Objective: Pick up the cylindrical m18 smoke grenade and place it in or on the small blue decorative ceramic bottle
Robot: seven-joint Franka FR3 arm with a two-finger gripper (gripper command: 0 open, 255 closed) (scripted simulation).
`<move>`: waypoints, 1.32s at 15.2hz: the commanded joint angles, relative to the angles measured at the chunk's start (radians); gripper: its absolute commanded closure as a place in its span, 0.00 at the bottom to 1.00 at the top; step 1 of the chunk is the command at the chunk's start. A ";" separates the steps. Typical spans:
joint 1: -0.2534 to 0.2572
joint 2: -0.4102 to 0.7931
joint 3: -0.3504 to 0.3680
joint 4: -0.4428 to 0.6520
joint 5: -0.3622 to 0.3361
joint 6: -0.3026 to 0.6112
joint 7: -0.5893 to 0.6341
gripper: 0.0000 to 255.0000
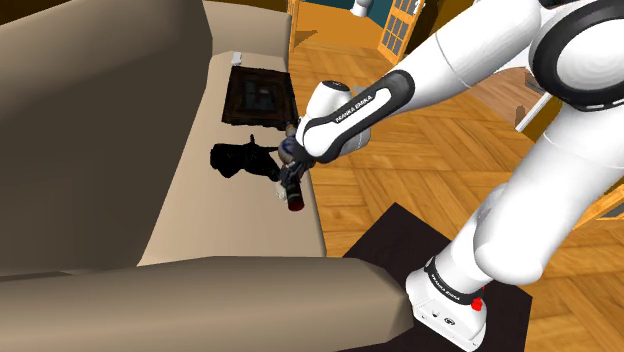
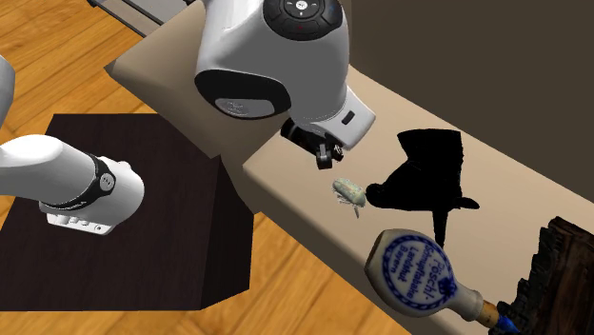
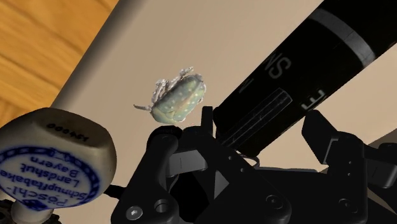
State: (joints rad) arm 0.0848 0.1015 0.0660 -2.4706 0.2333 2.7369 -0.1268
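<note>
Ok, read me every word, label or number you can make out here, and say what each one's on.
"FRANKA EMIKA": on the white arm.
"Pöschl- Schnupftabak Landshut Bayern": blue print, upside down, on the white bottle.
"SN" and "FE": pale letters on the black cylinder; the rest is unreadable.
A stamped number on the bottle's rim is too blurred to read.

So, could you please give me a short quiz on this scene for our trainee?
1. True or false: the hand holds the grenade.
2. The bottle is: A upright, B lying on its side, C in the hand.
3. Name the small pale thing by the grenade.
Key: 1 false, the open hand is apart from it; 2 B; 3 a beetle.
</note>
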 commanded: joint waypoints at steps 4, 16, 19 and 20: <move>0.000 -0.062 -0.005 0.007 -0.021 -0.068 0.022 1.00; -0.005 -0.188 -0.009 0.050 -0.057 -0.237 0.061 1.00; -0.007 -0.215 -0.010 0.066 -0.064 -0.279 0.069 1.00; -0.008 -0.223 -0.010 0.072 -0.066 -0.293 0.071 1.00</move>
State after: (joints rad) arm 0.0779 -0.1124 0.0564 -2.4046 0.1695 2.4587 -0.0578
